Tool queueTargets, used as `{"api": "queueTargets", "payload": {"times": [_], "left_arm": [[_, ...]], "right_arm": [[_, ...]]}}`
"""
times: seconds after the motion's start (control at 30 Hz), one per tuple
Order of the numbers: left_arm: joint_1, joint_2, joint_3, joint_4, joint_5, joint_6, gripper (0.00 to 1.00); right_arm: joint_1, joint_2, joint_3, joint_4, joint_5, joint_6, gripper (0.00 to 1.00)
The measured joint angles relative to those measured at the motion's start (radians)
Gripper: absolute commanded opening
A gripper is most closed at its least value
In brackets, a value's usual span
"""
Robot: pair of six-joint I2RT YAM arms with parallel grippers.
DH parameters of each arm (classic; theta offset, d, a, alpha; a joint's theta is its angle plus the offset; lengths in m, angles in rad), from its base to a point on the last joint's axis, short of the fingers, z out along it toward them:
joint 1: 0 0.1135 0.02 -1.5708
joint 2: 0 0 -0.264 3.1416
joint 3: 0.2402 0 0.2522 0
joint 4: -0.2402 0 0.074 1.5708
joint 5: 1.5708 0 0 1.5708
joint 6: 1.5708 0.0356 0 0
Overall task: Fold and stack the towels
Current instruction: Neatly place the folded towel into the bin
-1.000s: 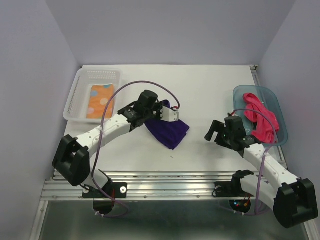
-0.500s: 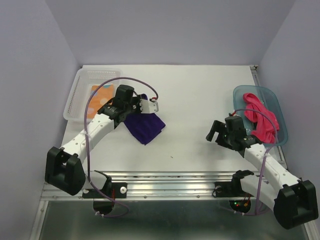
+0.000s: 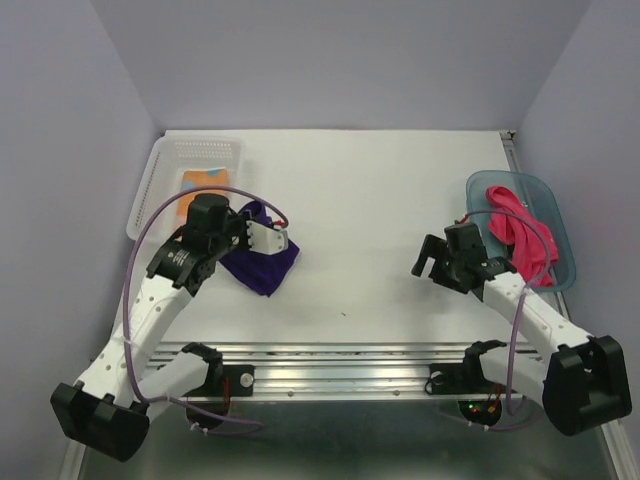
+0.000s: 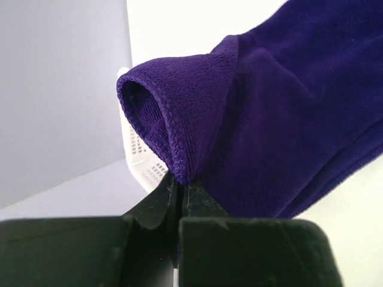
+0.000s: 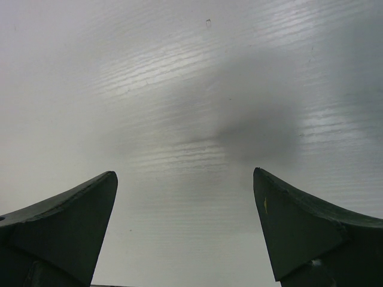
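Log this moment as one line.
left gripper shut on purple towel | right gripper open, empty | orange towel in basket | pink towel in tub

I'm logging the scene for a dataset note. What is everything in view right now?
orange towel: one, orange with pale dots, lying in the basket
purple towel: one, dark purple, just right of the basket, pinched by the left gripper
pink towel: one, pink-red, bunched in the tub
basket: one, clear plastic, far left of the table
tub: one, teal see-through, right edge of the table
table: one, white
left gripper: one, black fingers, shut on the purple towel's edge
right gripper: one, dark fingers, open over bare table, left of the tub
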Motion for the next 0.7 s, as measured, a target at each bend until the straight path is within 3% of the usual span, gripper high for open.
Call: {"api": "queueTargets", "payload": {"times": [0.2,0.5,0.7], "left_arm": [[0.072,-0.148,-0.108,-0.053,-0.029,0.05,0.0],[0.369,-0.137,-0.138,-0.035,-0.062,0.153,0.0],[0.489,-0.09,-0.133,0.018,-0.06,0.237,0.0]], "right_arm": [[0.0,0.072,0.061,0.013,-0.006,0.01,1.0],[0.0,0.116,0.081,0.021,-0.018,0.031,1.0],[0.0,0.15,0.087,0.039,-0.021,0.033,1.0]]}}
